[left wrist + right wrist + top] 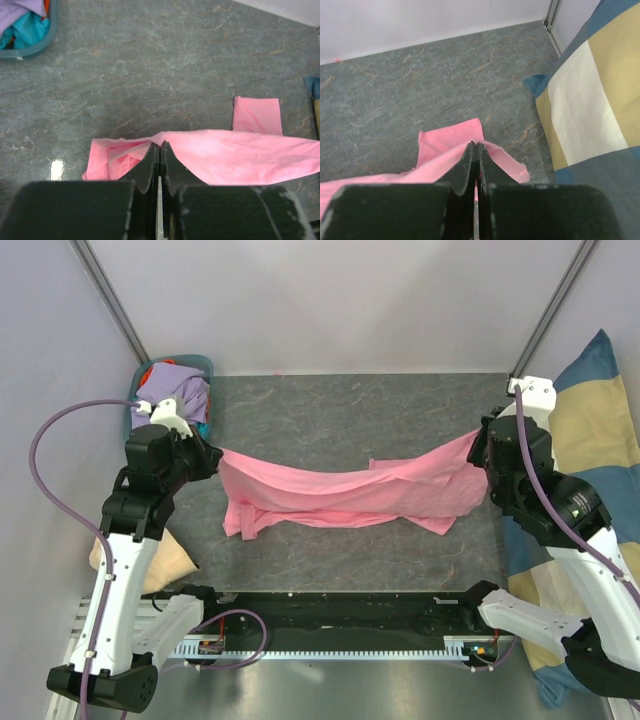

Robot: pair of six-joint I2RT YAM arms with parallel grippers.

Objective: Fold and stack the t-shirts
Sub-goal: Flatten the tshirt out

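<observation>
A bright pink t-shirt (345, 492) hangs stretched between my two grippers over the grey table, sagging in the middle and bunched at the lower left. My left gripper (213, 455) is shut on the shirt's left end; in the left wrist view the pink cloth (235, 155) drapes over its closed tips (160, 146). My right gripper (478, 445) is shut on the right end, with the pink cloth (445, 150) pinched at its tips (475, 145). More t-shirts, lavender (172, 385), teal and orange, lie heaped in a teal basket (200, 366) at the back left.
A large blue-and-cream checked cushion (600, 430) leans along the right side, close to the right arm. A beige cloth (165, 565) lies at the left near the left arm's base. A black rail (340, 605) runs along the table's near edge.
</observation>
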